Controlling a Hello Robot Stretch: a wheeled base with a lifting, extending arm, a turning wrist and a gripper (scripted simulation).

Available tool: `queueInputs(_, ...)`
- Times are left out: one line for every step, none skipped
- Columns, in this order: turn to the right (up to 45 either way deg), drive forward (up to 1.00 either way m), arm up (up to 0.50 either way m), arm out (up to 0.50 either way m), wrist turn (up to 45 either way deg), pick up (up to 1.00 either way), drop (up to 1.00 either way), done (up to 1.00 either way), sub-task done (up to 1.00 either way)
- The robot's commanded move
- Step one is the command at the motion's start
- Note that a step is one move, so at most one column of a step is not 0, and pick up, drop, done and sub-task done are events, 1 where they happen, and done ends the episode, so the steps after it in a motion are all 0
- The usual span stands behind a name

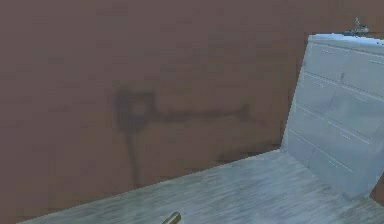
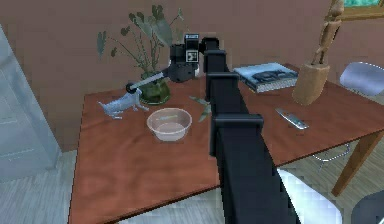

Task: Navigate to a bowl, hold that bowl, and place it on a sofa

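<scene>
A shallow, pale, see-through bowl (image 2: 168, 123) stands on the reddish-brown wooden table (image 2: 120, 165), left of the dark arm bar. Beyond it, the gripper (image 2: 141, 82) reaches left from its dark body toward a potted plant (image 2: 152, 40) and a small grey object (image 2: 120, 104) lying on the table. With those things at and behind the fingers, I cannot tell whether the gripper holds anything. The bowl sits nearer to me than the gripper's far end.
On the table's right part lie a stack of books (image 2: 266, 76), a grey remote (image 2: 292, 118) and a wooden jointed figure (image 2: 322, 50). White chairs (image 2: 362, 78) stand at the right and below. In the forward view a brown wall (image 1: 150, 90) is close ahead, with a white dresser (image 1: 340, 110) at the right.
</scene>
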Motion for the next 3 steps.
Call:
queueInputs(0.0, 0.00, 0.00, 0.00, 21.0, 0.00, 0.00, 0.00, 0.00)
queueInputs(0.0, 0.00, -0.24, 0.00, 0.0, 0.00, 0.00, 0.00, 0.00)
queueInputs(0.0, 0.00, 0.00, 0.00, 0.0, 1.00, 0.00, 0.00, 0.00)
